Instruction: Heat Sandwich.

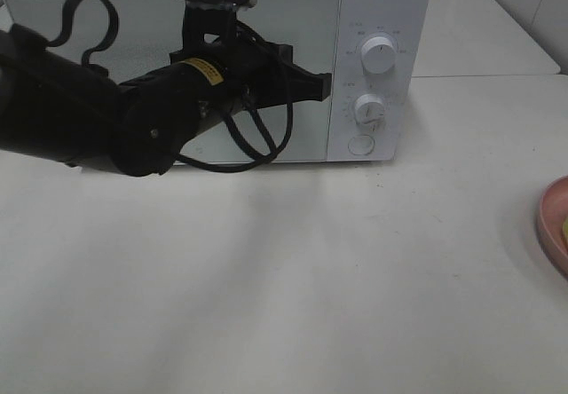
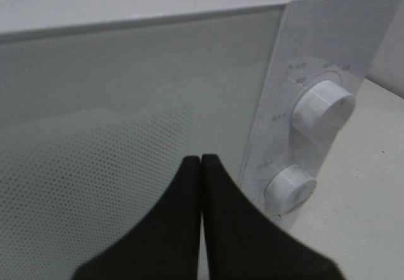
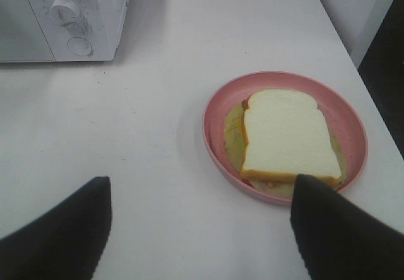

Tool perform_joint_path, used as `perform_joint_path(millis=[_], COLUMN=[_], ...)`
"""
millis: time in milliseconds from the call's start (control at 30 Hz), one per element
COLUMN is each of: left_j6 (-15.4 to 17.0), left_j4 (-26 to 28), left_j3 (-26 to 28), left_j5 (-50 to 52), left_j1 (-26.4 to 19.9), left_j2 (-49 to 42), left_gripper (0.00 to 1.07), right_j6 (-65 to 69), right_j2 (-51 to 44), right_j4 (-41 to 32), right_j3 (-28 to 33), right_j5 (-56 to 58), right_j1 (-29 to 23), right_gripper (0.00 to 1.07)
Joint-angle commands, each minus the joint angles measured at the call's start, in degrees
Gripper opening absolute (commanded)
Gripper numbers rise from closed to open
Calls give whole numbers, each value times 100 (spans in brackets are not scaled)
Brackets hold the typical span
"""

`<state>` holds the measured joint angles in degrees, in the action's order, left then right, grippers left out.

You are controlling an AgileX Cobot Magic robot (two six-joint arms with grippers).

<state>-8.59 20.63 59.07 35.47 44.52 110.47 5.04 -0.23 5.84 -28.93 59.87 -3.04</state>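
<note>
Fingers (image 3: 328, 229) of the right gripper (image 3: 201, 229) spread wide apart, holding nothing, low over the white table (image 3: 158, 116) just in front of the sandwich (image 3: 287, 135). Sandwich flat in the pink plate (image 3: 218, 113), pale bread on top with a bit of red and yellow-green peeking out at the side, well apart from the white microwave (image 1: 373, 3) and off toward its knob end. Fingers (image 2: 233, 229) of the left gripper (image 2: 201, 160) pressed tight together, holding nothing, right up at the closed microwave door (image 2: 126, 103) near the edge beside the two round knobs (image 2: 322, 110).
</note>
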Motion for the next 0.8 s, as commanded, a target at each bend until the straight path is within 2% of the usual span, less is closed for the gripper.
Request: perform_joint_path(millis=[33,67,133,167,300,333,367,400,433,467,500,567,633,800], left_j6=[0,0,0,23,17,-6,-6,-6,-6,17,11,17,17,-6], left_j4=[40,46,40,69,149,138,97,97,57,57,46,40,6,-183], left_j3=[-361,-590,-705,-888,-1014,-1031,-1031,-1031,-1031,-1031,-1031,-1031,-1031,-1031], left_j5=[69,69,57,-201,-997,-1707,-2011,-2011,-2372,-3002,-3306,-3587,-4120,-4578], left_j1=[120,172,178,206,206,206,206,206,206,206,206,206,206,195], left_j2=[-367,-567,-659,-842,-1112,-1289,-1352,-1352,-1438,-1558,-1627,-1690,-1885,-2177], left_gripper=[0,0,0,1,5,21,31,31,48,83,101,105,101,101], right_j6=[-34,-34,-34,-34,-34,-34,-34,-34,-34,-34,-34,-46,-46,-46], right_j2=[-149,-149,-149,-149,-149,-149,-149,-149,-149,-149,-149,-149,-149,-149], right_j4=[-6,-6,-6,-6,-6,-6,-6,-6,-6,-6,-6,-11,-11,-11], right_j3=[0,0,0,0,0,0,0,0,0,0,0,0,0,0], right_j5=[-34,-34,-34,-34,-34,-34,-34,-34,-34,-34,-34,-34,-34,-34], right_j1=[34,34,34,34,34,34,34,34,34,34,34,34,34,34], right_gripper=[75,75,75,75,75,75,75,75,75,75,75,75,75,75])
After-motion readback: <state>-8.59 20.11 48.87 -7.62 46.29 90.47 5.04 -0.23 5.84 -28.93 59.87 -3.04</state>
